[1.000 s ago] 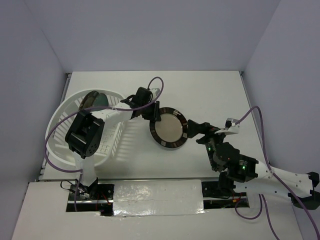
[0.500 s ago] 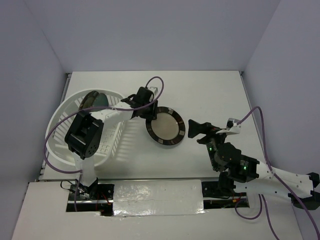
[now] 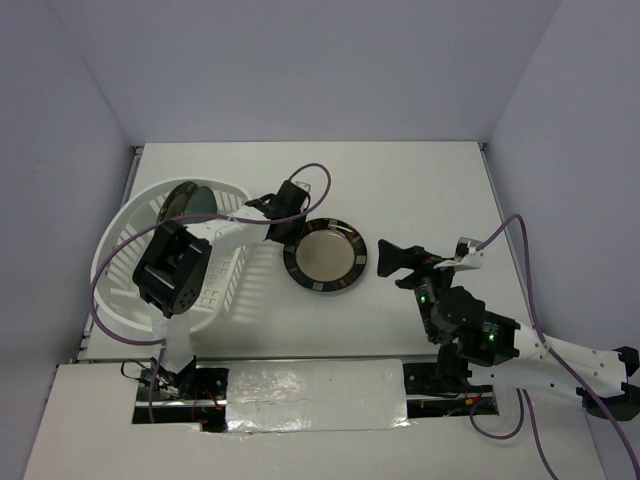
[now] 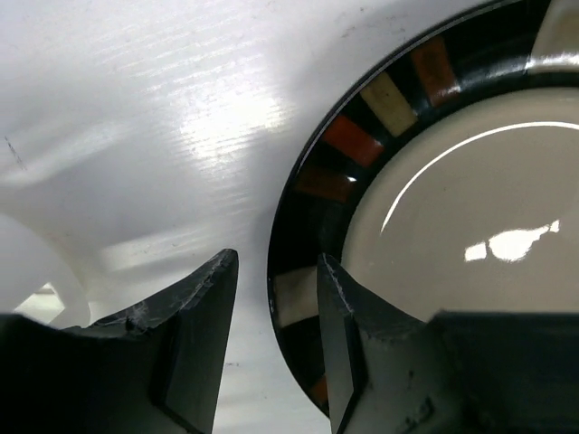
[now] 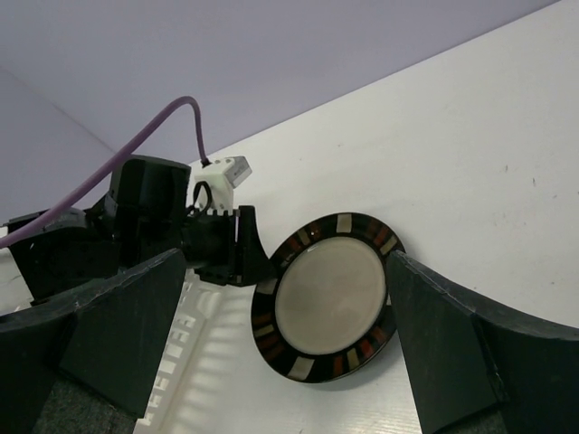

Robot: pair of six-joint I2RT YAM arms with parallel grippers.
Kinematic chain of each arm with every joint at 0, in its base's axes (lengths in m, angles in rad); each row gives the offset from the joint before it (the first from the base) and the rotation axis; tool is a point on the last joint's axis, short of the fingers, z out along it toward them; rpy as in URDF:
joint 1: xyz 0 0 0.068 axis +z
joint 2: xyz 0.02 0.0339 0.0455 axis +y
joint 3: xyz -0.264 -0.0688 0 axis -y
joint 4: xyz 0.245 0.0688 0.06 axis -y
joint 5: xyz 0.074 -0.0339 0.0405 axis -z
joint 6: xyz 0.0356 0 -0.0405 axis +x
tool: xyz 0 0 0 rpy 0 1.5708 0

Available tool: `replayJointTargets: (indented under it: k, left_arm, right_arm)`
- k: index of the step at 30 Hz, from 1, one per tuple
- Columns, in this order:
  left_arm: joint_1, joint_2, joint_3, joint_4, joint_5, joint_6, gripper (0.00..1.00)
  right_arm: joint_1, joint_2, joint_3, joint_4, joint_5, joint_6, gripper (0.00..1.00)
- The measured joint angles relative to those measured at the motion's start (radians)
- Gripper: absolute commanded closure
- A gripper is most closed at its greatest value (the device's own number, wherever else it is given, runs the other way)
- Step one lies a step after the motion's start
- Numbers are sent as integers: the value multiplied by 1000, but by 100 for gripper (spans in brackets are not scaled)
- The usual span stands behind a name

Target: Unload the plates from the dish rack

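Note:
The beige-centred plate [image 3: 323, 256] with the black patched rim lies on the table right of the dish rack [image 3: 118, 250]; it also shows in the left wrist view [image 4: 452, 199] and the right wrist view [image 5: 326, 294]. My left gripper [image 3: 287, 235] [image 4: 276, 262] is open astride its left rim: one finger over the rim, the other apart from it with bare table between. The teal-blue plate [image 3: 190, 198] stands upright at the back of the rack. My right gripper [image 3: 385, 260] [image 5: 288, 271] is wide open and empty, just right of the beige plate.
The rack's slotted white wall [image 5: 176, 330] is right beside the left gripper. The left arm and its purple cable [image 3: 315, 180] reach over the rack. Walls close the table at the back and on both sides.
The beige plate has come down from a steep tilt to lie nearly flat and has shifted left. The left gripper moved left and lower with it. The right gripper stayed still.

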Motion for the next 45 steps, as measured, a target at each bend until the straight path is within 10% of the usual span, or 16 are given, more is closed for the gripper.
replayJointTargets:
  k: [20,45]
  left_arm:
    - [-117,-319,327,-364,-208,68,48]
    - [260,-523,163,-547,-413,208,51]
  right_arm:
    - [0,12,-2,37,-42,-26,1]
    - [0,10,-1,38,-98,-48,1]
